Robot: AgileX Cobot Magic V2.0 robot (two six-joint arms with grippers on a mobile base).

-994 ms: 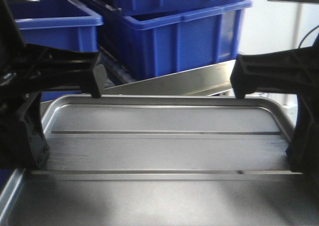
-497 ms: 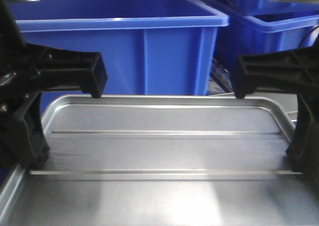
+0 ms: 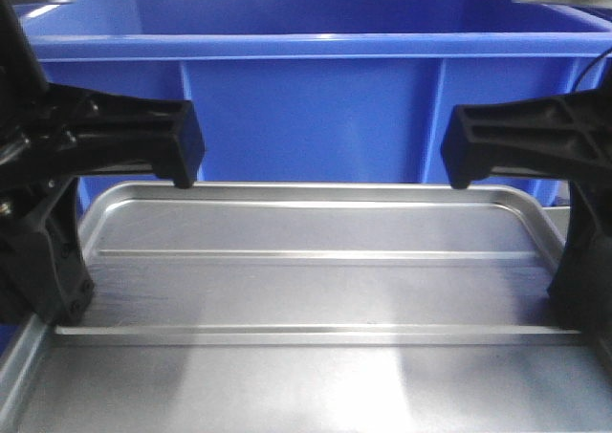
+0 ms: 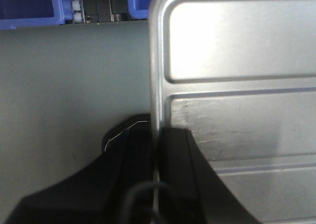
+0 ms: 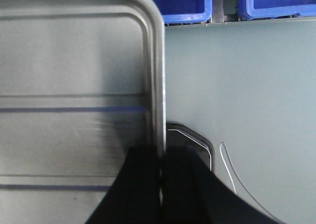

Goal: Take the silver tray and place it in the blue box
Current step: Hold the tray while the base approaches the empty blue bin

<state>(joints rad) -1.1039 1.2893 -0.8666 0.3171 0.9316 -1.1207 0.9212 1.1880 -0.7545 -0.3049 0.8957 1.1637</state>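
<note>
Both arms reach forward at matching height, one at each short side of the silver tray [image 3: 316, 294], which sits level between them. The wrist views show what the front view hides. The left gripper [image 4: 157, 135] has its fingers closed tight on the tray's left rim, and the right gripper [image 5: 162, 155] pinches the right rim, with bare grey surface [image 4: 74, 85] outside each. Ahead, the blue box [image 3: 306, 118] spans the frame, and the tray's far rim shows against its near wall, below its top edge.
</note>
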